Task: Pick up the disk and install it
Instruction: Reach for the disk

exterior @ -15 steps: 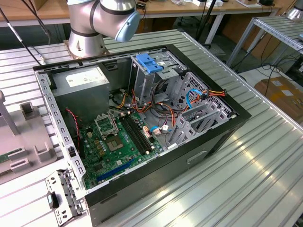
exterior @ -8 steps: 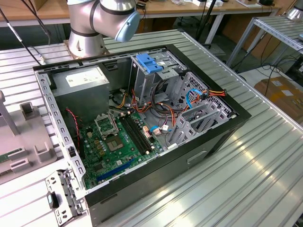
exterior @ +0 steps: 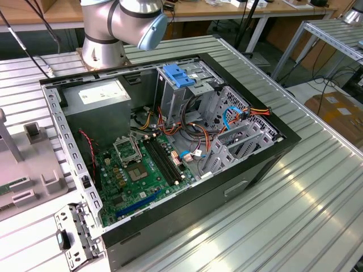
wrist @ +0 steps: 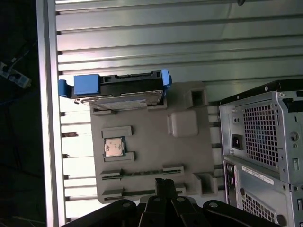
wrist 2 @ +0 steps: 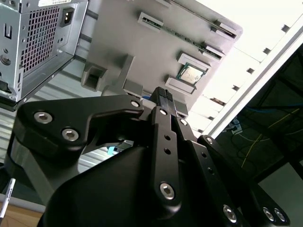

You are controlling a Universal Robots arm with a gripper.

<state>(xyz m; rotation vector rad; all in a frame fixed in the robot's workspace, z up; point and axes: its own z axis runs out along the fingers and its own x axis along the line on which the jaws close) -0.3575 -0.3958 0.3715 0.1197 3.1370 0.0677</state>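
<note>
The flat grey-metal disk with blue side rails sits slotted in a moulded grey plastic tray, presented for grasping, while the black pincer hovers apart from it (fully shut).

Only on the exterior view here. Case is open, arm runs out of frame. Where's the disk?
Observer: In the first wrist view the disk, blue rails on it, sits in a holder at one end of the grey fixture tray, outside the computer case.
Operator: Gripper on it?
Observer: No. The gripper is apart from the disk, toward the tray's opposite end.
Operator: Anything else on that tray?
Observer: A processor chip lies flat in a pocket of the tray, between the disk and the gripper.
</note>
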